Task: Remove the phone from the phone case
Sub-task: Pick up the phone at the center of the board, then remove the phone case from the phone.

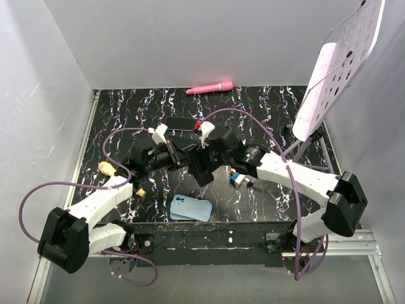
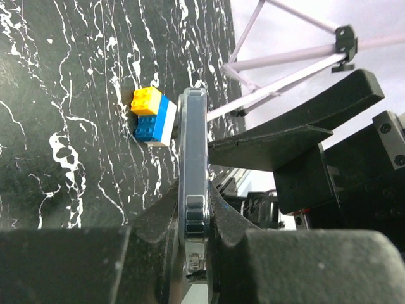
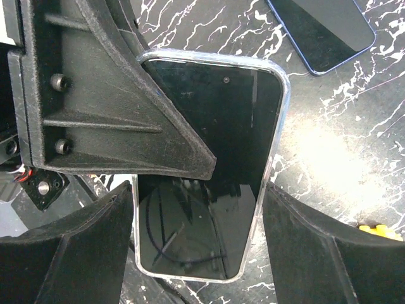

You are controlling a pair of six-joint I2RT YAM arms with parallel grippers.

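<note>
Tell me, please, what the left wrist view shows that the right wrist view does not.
Only the left wrist view: the cased phone seen edge-on, pinched across its faces by the left pincer, plus the white stand legs and the full brick stack.
Only the right wrist view: the phone's dark screen face-on, the right pincer holding its long edges, and a second phone lying flat.
Both: the same cased phone held off the marbled table, with the left pincer on it.

Cased phone (image 3: pixel 240 158) over mid-table; brick (image 1: pixel 238 179) to its right, 2nd phone (image 1: pixel 180 122) behind.
</note>
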